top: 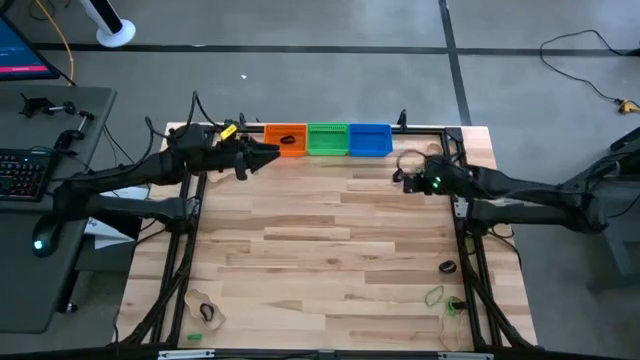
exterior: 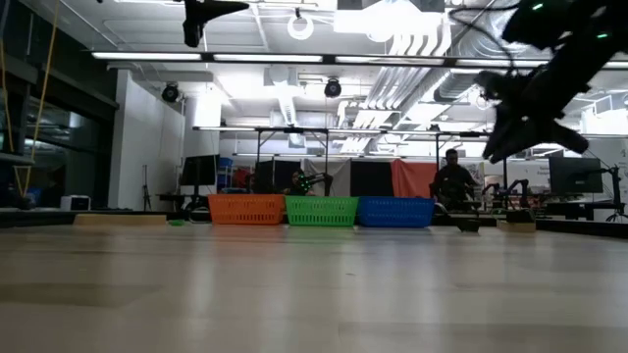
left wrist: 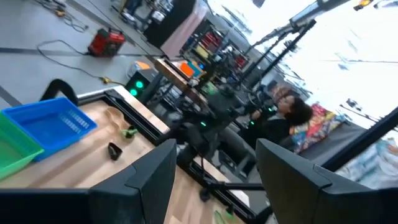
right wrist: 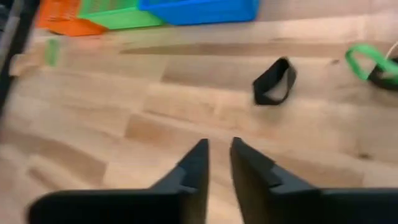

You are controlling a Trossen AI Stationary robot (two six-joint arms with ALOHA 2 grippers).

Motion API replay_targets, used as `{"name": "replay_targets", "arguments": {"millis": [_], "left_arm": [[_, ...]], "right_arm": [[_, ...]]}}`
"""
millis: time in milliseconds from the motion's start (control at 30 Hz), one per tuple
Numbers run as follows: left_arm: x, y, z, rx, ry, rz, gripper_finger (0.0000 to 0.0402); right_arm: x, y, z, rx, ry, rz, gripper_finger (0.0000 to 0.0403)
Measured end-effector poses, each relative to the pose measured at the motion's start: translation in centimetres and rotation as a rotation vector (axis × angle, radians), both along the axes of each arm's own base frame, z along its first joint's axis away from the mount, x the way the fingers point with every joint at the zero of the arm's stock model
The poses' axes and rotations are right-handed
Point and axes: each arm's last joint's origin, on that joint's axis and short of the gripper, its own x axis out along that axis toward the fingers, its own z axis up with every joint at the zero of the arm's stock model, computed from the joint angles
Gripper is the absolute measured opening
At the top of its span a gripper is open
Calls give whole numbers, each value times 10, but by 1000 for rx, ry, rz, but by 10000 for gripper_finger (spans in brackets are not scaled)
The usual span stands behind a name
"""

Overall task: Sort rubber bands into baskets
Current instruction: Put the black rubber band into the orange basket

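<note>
Three baskets stand in a row at the table's far edge: orange [top: 286, 138], green [top: 327, 138], blue [top: 369, 138]. My left gripper [top: 268, 155] hovers open and level in front of the orange basket, with nothing between its fingers [left wrist: 214, 149]. My right gripper [top: 405, 180] is off the table to the near right of the blue basket, tipped down, its fingers [right wrist: 219, 146] a little apart and empty. A black rubber band [right wrist: 273, 82] and a green one [right wrist: 364, 62] lie on the wood ahead of it. More bands lie near the right-near corner [top: 447, 266] and the left-near corner [top: 207, 312].
Black frame rails [top: 470, 250] run along the table's sides. A tan band [left wrist: 115, 115] lies beside the blue basket [left wrist: 50, 121]. A desk with a keyboard [top: 20, 170] stands to the left. A person [exterior: 453, 176] sits in the room beyond the far edge.
</note>
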Motion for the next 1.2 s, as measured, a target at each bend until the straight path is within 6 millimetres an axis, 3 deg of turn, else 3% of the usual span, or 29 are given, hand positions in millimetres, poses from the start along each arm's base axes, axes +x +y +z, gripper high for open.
{"name": "replay_targets", "arguments": {"millis": [167, 267, 567, 867, 1200], "left_arm": [[-3, 4, 0, 10, 1, -47, 213], [-3, 5, 0, 37, 5, -78, 213], [-5, 8, 0, 52, 5, -149, 213], [-5, 8, 0, 97, 13, -160, 213], [-5, 8, 0, 121, 16, -161, 213]], "right_arm": [[19, -37, -10, 120, 97, -86, 170], [32, -60, -16, 206, 102, -137, 207], [71, -107, -27, 296, 320, -145, 220], [85, -111, -50, 436, 606, -165, 220], [91, -114, -64, 444, 528, -202, 220]]}}
